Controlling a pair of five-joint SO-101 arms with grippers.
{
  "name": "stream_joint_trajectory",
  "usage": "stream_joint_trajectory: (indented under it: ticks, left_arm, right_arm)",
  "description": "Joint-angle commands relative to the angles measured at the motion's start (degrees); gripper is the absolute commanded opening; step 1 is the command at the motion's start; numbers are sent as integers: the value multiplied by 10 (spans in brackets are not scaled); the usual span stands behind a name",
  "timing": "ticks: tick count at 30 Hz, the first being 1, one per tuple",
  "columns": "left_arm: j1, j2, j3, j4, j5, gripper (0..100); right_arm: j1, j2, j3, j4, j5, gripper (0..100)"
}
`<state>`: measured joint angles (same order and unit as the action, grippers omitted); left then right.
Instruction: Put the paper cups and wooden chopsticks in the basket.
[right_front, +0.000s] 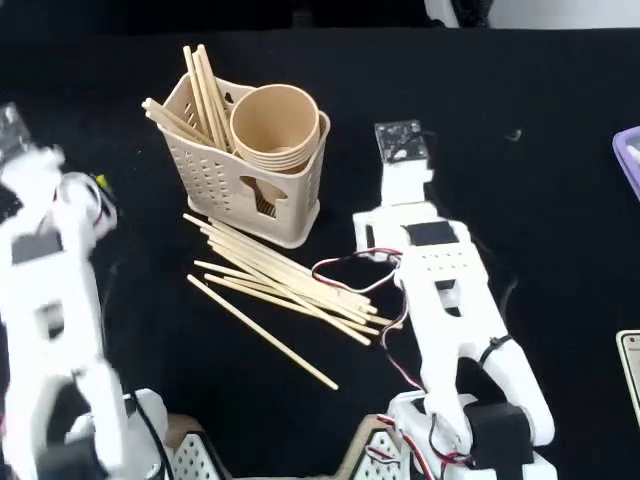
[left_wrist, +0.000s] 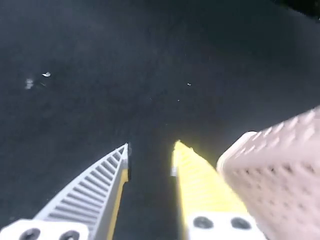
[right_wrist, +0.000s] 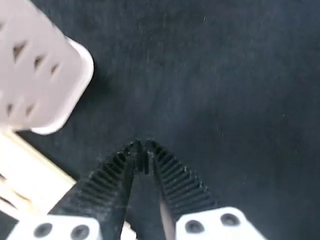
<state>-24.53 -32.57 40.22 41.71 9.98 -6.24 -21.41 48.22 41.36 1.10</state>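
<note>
A beige perforated basket (right_front: 262, 195) stands at the back middle of the black table. It holds stacked paper cups (right_front: 275, 125) and several wooden chopsticks (right_front: 200, 90) that lean to its far left. More chopsticks (right_front: 285, 285) lie loose in a fan in front of it. My left gripper (left_wrist: 151, 145) is open and empty over bare table, with the basket's wall (left_wrist: 280, 170) close beside its yellow finger (left_wrist: 200, 190). My right gripper (right_wrist: 142, 149) is shut on nothing, near the basket's corner (right_wrist: 40, 75) and the loose chopsticks (right_wrist: 25, 170).
The left arm (right_front: 50, 260) stands left of the basket and the right arm (right_front: 430, 260) to its right. A purple thing (right_front: 630, 155) and a pale object (right_front: 630, 370) sit at the right edge. Black cloth covers the table.
</note>
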Motion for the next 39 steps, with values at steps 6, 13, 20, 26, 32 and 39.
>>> stream_joint_trajectory:
  ticks: [6,13,20,26,32,39]
  left_arm:
    - [40,347,-378,41,67,47]
    - [109,457,-504,89,99,38]
    - [154,462,-515,116,132,30]
    - [184,462,-515,181,132,30]
    - [183,462,-515,246,127,30]
    - [215,408,-467,265,77,30]
  right_arm:
    - [6,-22,-1,-134,-66,12]
    - [-28,-22,9,-214,-171,15]
    - [-77,-22,78,-363,-178,15]
    - [-77,-21,116,-434,-178,15]
    - [-76,-21,117,-433,-177,15]
    - [-44,-21,117,-433,-176,15]
